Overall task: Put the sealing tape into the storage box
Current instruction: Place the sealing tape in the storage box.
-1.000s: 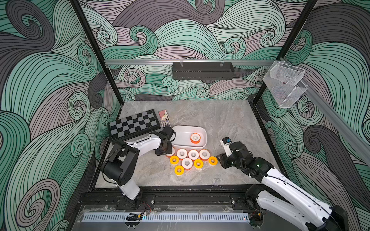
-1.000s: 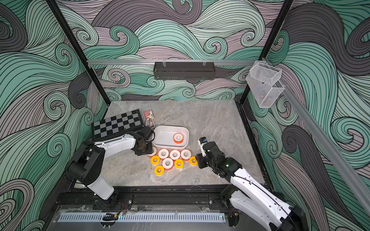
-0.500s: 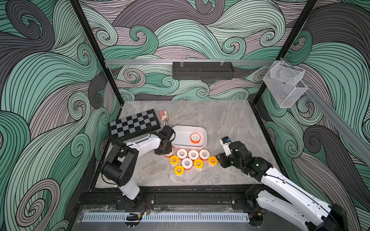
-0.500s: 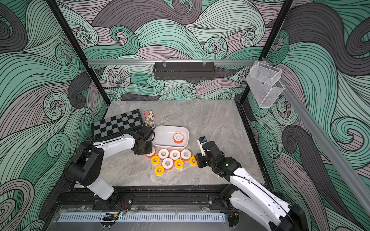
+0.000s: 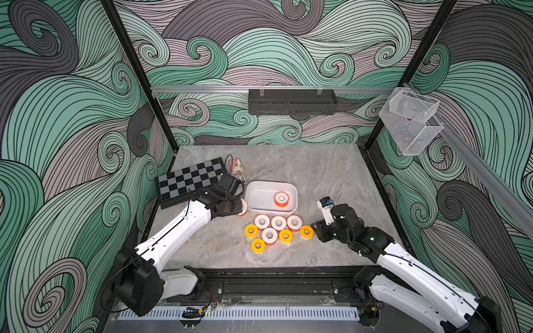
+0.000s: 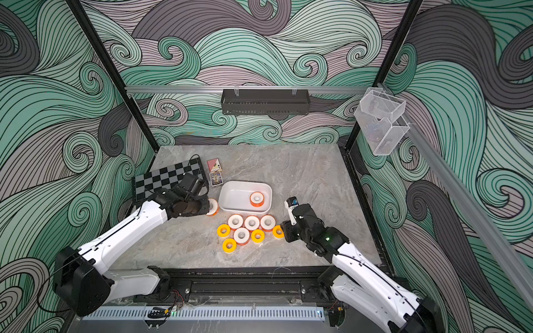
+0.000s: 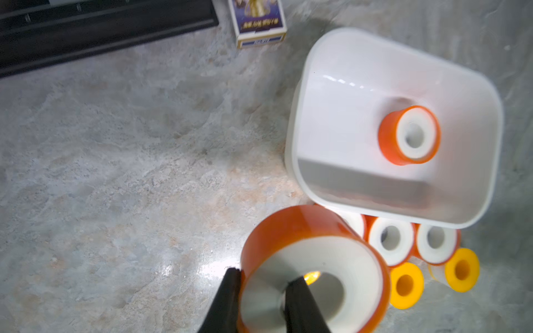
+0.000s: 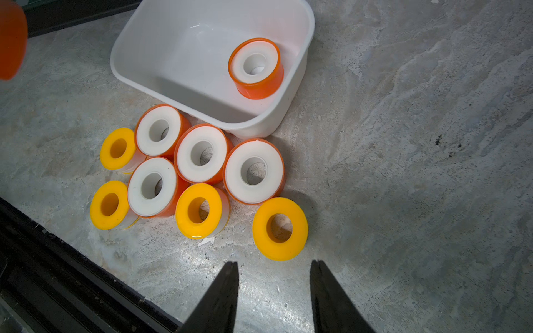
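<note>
The storage box (image 5: 259, 196) (image 6: 235, 196) is a shallow white tub with one orange-sided, white-faced roll of sealing tape (image 5: 281, 199) (image 8: 255, 67) lying inside. My left gripper (image 7: 265, 275) (image 5: 239, 206) is shut on another such roll (image 7: 314, 259) (image 6: 212, 206) just left of the box, one finger in the centre hole and one outside the rim. Several white-faced rolls (image 5: 269, 235) and several yellow rolls (image 8: 199, 210) lie clustered in front of the box. My right gripper (image 8: 274, 263) (image 5: 315, 230) is open and empty, just short of the rightmost yellow roll (image 8: 279, 229).
A folded chessboard (image 5: 190, 180) and two card boxes (image 5: 237, 170) lie behind the left arm. A black perforated tray (image 5: 291, 101) hangs on the back rail, and clear mesh baskets (image 5: 409, 121) hang on the right rail. A black frame rail (image 8: 57, 274) borders the front edge.
My left gripper has closed on the white-faced roll beside the box. The right arm and the other rolls have stayed where they were.
</note>
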`<move>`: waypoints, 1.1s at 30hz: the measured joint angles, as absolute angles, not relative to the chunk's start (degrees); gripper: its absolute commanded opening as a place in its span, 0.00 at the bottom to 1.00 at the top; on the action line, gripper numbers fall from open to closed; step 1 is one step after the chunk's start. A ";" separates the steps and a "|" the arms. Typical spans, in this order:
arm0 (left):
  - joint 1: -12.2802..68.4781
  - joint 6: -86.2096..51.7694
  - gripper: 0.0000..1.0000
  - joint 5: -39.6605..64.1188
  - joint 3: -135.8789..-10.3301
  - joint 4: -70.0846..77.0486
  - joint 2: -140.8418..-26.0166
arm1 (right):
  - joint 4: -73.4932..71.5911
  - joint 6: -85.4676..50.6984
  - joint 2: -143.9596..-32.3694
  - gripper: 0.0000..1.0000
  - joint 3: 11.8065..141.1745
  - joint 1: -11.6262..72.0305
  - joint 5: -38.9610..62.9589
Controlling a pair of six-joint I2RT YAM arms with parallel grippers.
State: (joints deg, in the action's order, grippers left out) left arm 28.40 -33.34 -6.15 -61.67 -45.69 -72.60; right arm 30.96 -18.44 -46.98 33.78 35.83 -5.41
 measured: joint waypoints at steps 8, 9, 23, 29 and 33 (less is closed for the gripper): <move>29.02 -30.68 0.21 -4.19 -82.15 -48.12 -88.33 | 30.94 -18.44 -46.96 0.45 33.61 35.83 -5.45; 29.06 -30.52 0.21 -3.90 -84.03 -48.40 -91.00 | 30.94 -18.44 -46.96 0.45 33.58 35.83 -5.45; 29.08 -29.30 0.22 -1.91 -93.60 -49.65 -113.78 | 30.94 -18.46 -46.61 0.45 33.56 35.83 -5.48; 29.08 -29.30 0.22 -3.01 -95.90 -49.21 -117.32 | 30.94 -18.46 -46.61 0.45 33.56 35.83 -5.48; 29.08 -29.30 0.22 -3.77 -96.79 -48.82 -119.63 | 30.96 -18.46 -46.65 0.45 33.56 35.83 -5.50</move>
